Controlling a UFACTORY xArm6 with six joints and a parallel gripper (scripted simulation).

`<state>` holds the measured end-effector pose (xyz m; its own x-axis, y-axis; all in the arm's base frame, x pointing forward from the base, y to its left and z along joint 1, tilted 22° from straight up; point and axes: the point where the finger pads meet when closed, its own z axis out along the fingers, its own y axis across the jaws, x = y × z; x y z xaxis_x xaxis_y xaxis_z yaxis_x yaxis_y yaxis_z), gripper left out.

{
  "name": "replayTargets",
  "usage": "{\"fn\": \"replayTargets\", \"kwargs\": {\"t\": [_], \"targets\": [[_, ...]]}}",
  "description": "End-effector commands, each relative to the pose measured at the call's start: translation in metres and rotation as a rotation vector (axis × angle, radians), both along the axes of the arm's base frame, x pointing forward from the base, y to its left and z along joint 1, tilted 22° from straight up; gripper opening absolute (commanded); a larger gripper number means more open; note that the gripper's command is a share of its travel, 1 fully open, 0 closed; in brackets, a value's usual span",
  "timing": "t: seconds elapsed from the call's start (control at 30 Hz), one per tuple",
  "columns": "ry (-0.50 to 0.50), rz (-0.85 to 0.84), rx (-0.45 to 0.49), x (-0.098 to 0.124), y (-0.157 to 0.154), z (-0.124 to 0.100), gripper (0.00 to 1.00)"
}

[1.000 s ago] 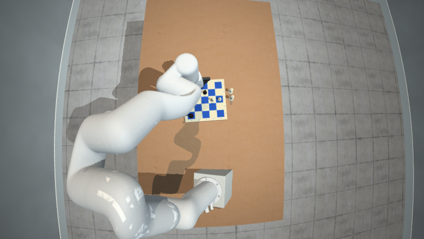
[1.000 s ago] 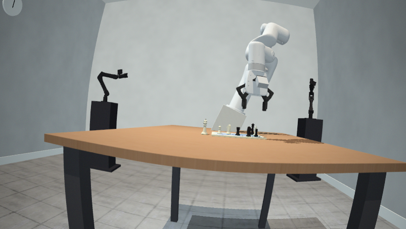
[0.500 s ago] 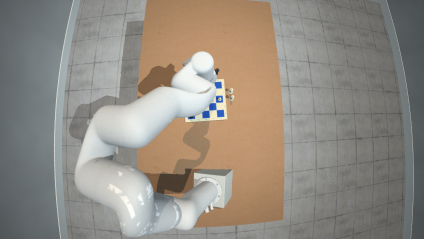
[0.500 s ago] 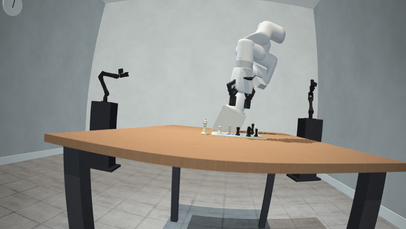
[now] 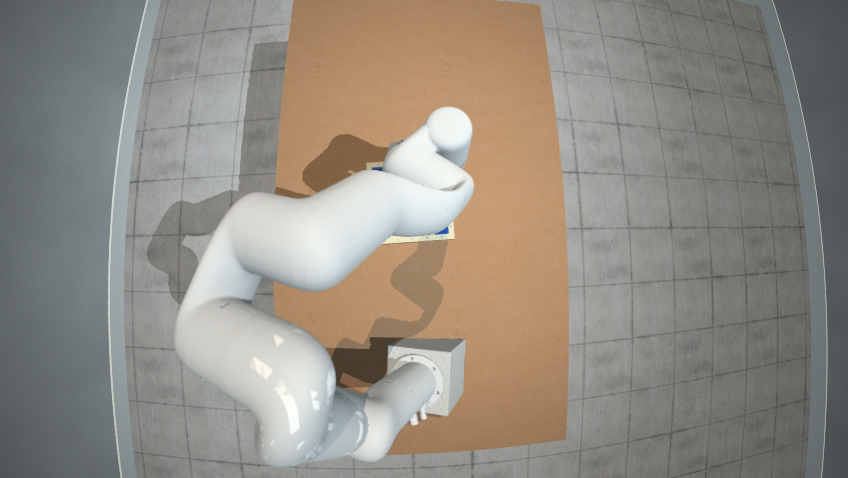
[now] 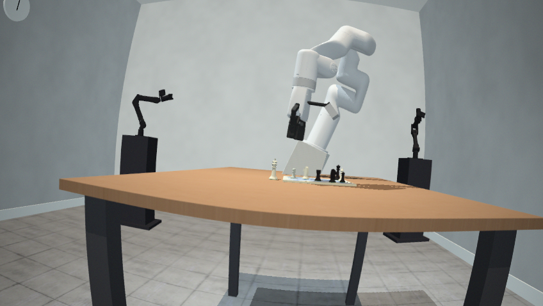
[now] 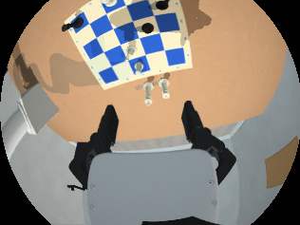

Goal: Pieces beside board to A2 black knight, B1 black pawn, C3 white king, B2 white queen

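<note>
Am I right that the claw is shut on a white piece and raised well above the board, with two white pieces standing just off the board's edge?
Not quite: the claw is open and holds nothing, as the wrist view shows. It is raised well above the board, and two white pieces do stand just off its edge.

One board (image 7: 170, 23), one table (image 6: 228, 197), four black pieces (image 7: 146, 27), two fingers.

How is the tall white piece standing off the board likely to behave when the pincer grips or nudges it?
The tall white piece looks slender with a small base, so a nudge high up would probably tip it. It appears rigid, so it should not flex in a grip. Once toppled, its rounded body might roll on the table. The pincer is open, above the board.
</note>
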<state>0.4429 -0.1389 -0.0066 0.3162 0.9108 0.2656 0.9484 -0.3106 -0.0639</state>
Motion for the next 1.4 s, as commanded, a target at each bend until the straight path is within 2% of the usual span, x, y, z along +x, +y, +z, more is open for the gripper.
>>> {"fn": "replayTargets", "kwargs": {"t": [0.0,0.47,0.53,0.57,0.73,0.77,0.83,1.37], "targets": [[-0.105,0.259,0.016,-0.006,-0.022,-0.005,1.0],[-0.258,0.779,-0.006,-0.022,-0.053,-0.016,1.0],[-0.258,0.779,-0.006,-0.022,-0.053,-0.016,1.0],[-0.298,0.89,-0.002,-0.022,-0.053,-0.016,1.0],[-0.372,1.054,0.011,-0.023,-0.054,-0.017,1.0],[-0.391,1.088,0.016,-0.023,-0.054,-0.017,0.42],[-0.428,1.145,0.025,-0.023,-0.054,-0.017,0.42],[-0.428,1.145,0.025,-0.023,-0.054,-0.017,0.42]]}}
